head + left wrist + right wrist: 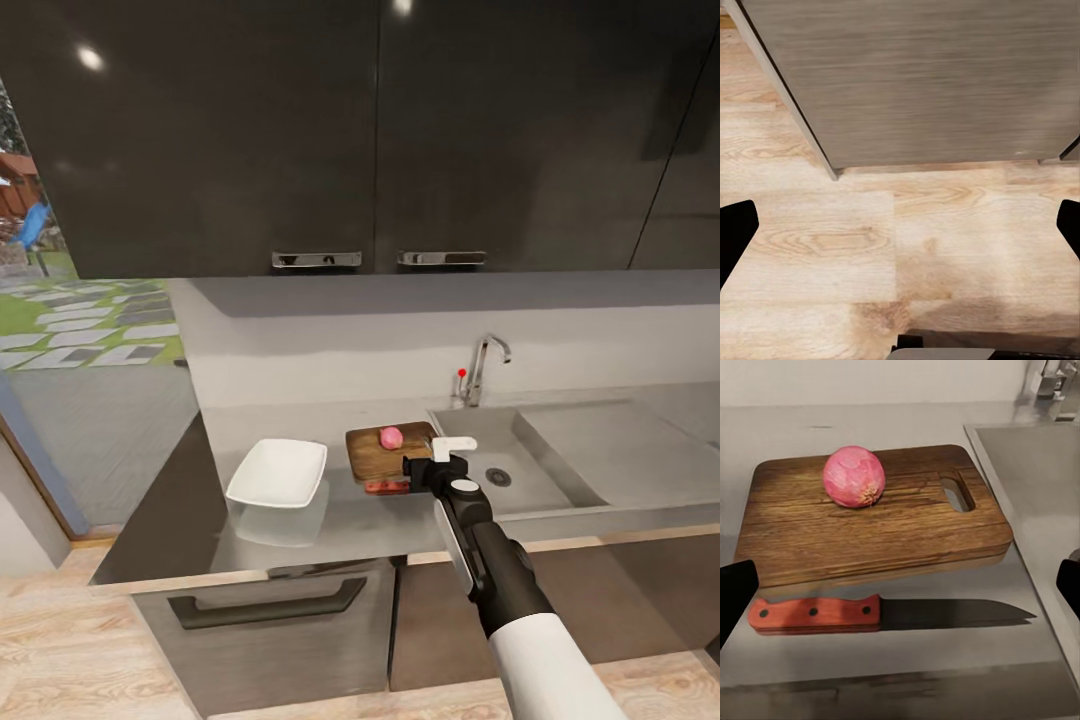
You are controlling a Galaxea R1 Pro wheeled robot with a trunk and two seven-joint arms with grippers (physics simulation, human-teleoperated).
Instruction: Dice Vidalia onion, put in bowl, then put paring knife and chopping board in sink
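From the head, the right gripper (437, 467) hangs spread and empty beside one board (390, 452) bearing one onion (391, 437); the right wrist shows one knife (881, 613) lying along the board's near edge, blade toward the sink (1039, 480); the left wrist's fingers (735, 232), parted and empty, face the floor (907, 255).

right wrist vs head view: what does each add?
Right wrist alone: the red-handled paring knife's dark blade, lying on the grey countertop just off the board, and the board's slot hole.

Head alone: the white squarish bowl and dark upper cabinets.

Both: the pink round onion resting whole on the dark brown wooden chopping board.
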